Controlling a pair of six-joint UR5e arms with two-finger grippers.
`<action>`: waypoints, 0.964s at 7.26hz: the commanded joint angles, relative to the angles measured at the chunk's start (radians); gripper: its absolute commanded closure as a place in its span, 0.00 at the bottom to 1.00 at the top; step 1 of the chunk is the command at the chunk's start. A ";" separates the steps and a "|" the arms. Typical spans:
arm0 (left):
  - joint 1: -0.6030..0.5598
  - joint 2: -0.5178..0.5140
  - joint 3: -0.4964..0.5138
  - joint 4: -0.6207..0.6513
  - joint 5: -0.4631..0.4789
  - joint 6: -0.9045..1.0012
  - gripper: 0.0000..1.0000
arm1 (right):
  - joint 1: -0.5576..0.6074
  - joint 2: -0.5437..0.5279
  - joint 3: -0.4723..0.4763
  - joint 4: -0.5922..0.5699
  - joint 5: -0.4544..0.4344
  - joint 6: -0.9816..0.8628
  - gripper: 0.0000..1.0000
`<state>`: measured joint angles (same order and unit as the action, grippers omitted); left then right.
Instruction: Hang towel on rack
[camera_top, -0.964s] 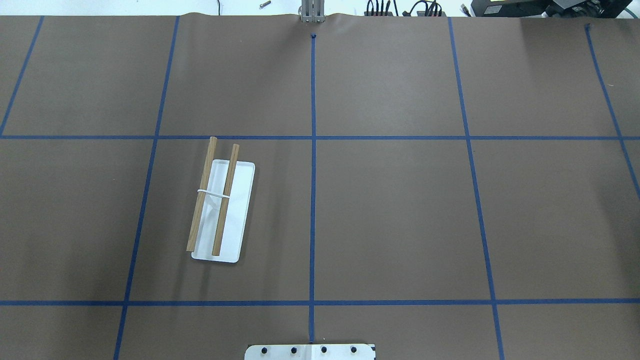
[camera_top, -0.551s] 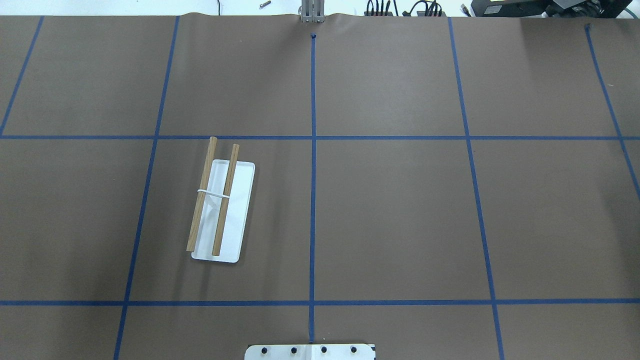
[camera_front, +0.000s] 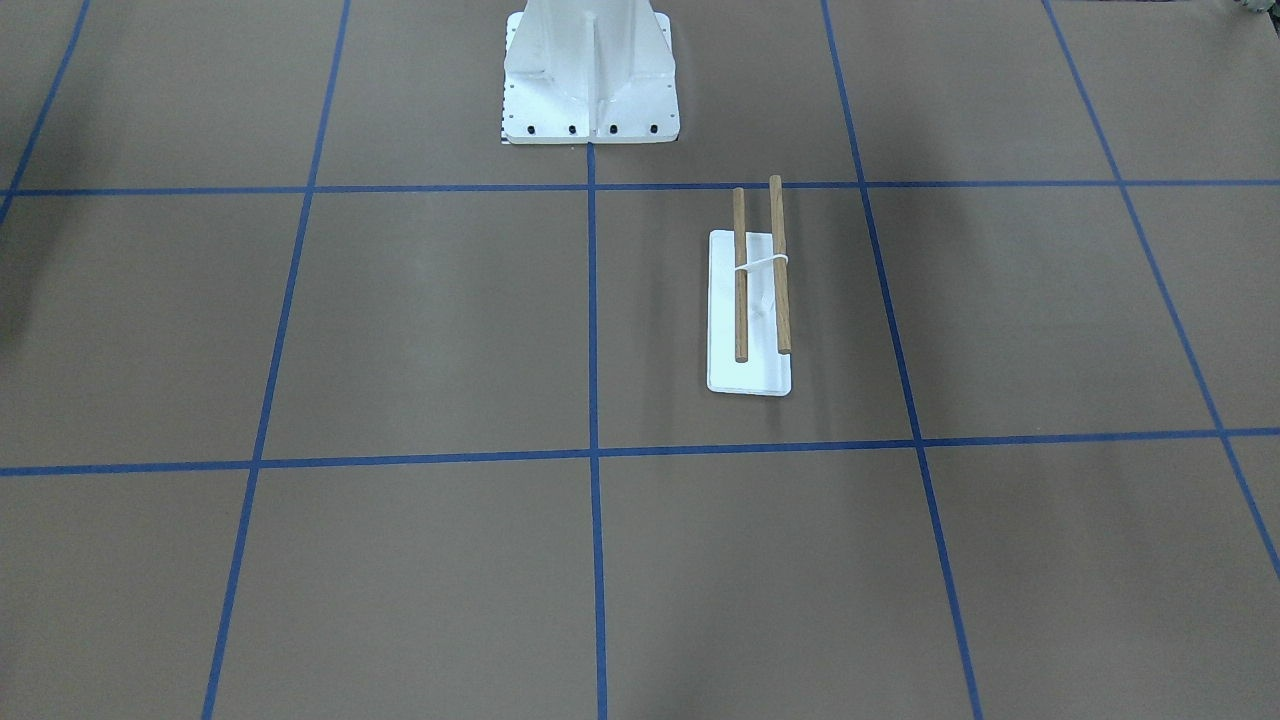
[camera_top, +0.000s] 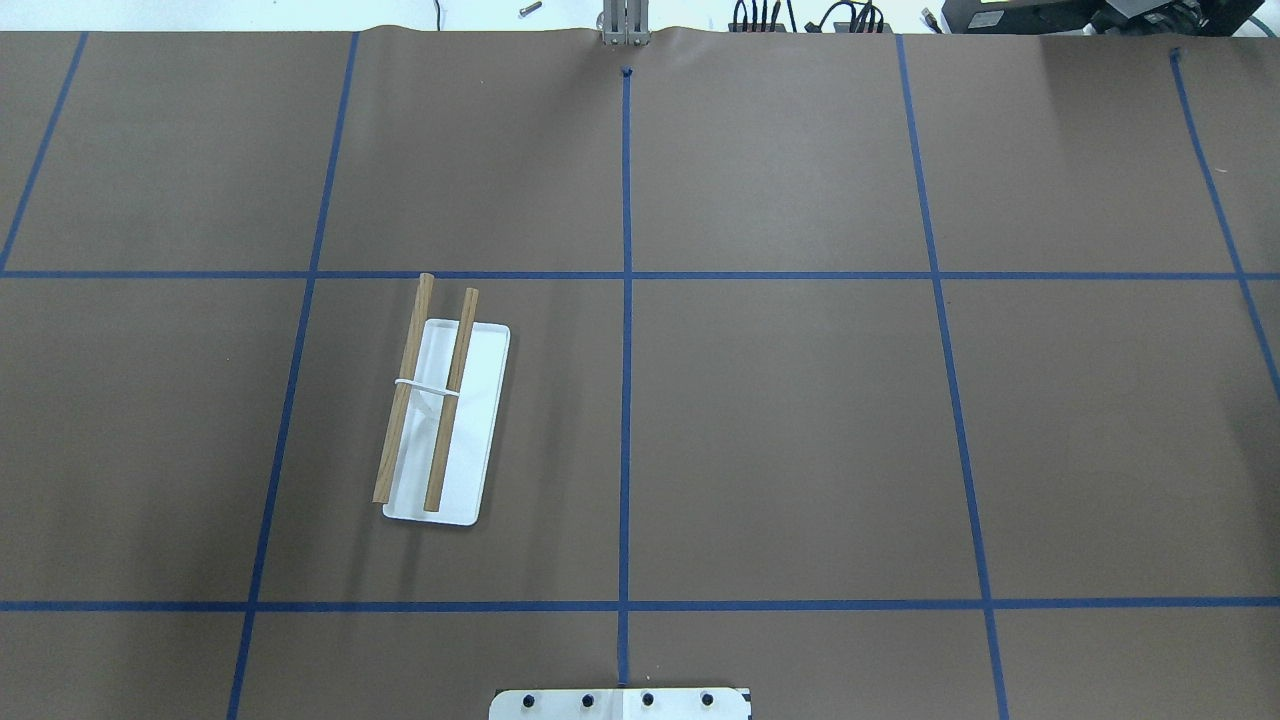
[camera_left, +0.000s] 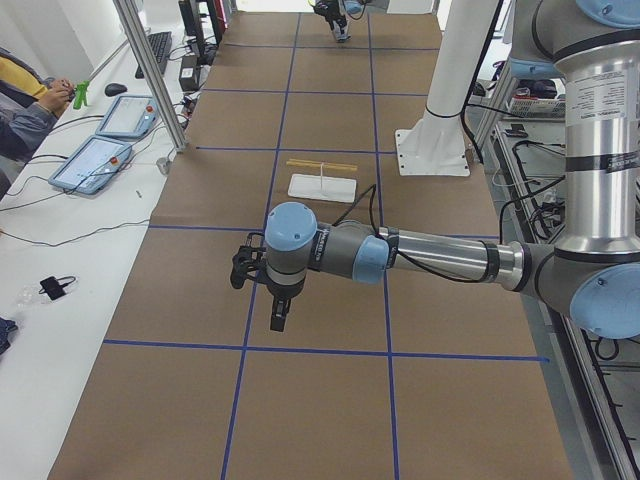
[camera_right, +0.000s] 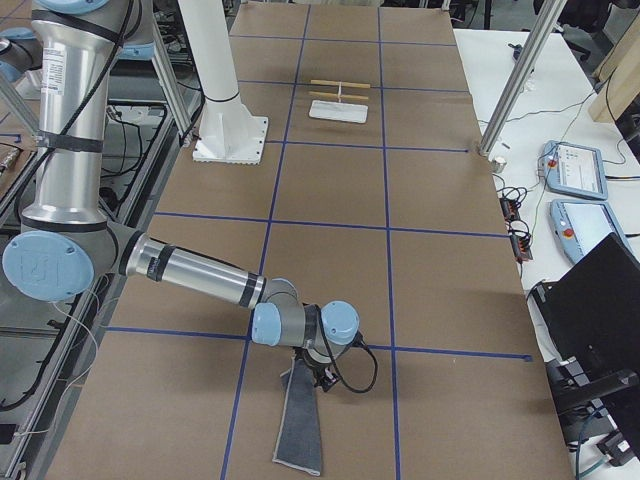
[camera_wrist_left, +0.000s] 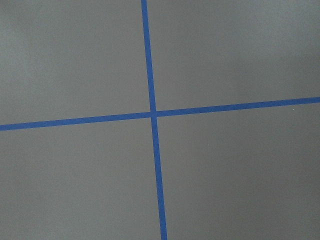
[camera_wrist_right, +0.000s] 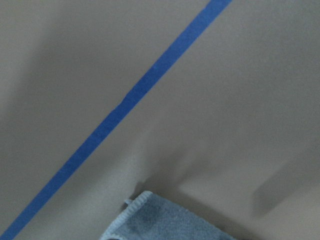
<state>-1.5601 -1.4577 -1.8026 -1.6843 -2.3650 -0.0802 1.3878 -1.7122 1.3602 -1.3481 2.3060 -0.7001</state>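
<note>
At the table's end on the robot's right, nearest the side camera there, we see the right gripper (camera_right: 318, 375) low over the brown paper with the towel (camera_right: 300, 420) stretching away from it as a long, narrow grey strip. The top of the towel is at the fingers, and its lower edge lies toward the table's near edge. We cannot tell whether that edge rests on the paper. From this distance we also cannot tell how wide the right jaws stand or how they grip the cloth, if they do. The right wrist camera catches only a stitched corner of the towel (camera_wrist_right: 160, 220) beside a blue tape line (camera_wrist_right: 125, 105).

Farther along stands the white pedestal (camera_right: 225, 125), bolted to the table (camera_top: 800, 400). Beyond it, on the robot's left of the centre line, sits the rack (camera_top: 440, 405). Its two wooden rods are bare and joined by a white band over the flat white base.

Farthest off, past the rack, the left arm stretches level above the table, its left gripper (camera_left: 279, 322) pointing down over a tape line. We cannot tell whether its jaws are parted; its wrist camera shows only crossing tape.
</note>
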 joint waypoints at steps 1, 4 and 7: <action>0.000 0.000 0.000 0.000 -0.019 -0.001 0.02 | -0.009 0.000 -0.021 0.000 0.000 -0.001 0.24; 0.000 0.002 0.002 0.001 -0.019 -0.001 0.02 | -0.009 -0.001 -0.042 0.001 0.000 -0.003 0.71; 0.000 0.002 0.002 0.000 -0.020 -0.004 0.02 | -0.009 0.014 -0.050 0.000 -0.011 -0.001 1.00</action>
<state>-1.5601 -1.4558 -1.8015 -1.6838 -2.3842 -0.0821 1.3791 -1.7060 1.3122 -1.3471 2.2974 -0.7029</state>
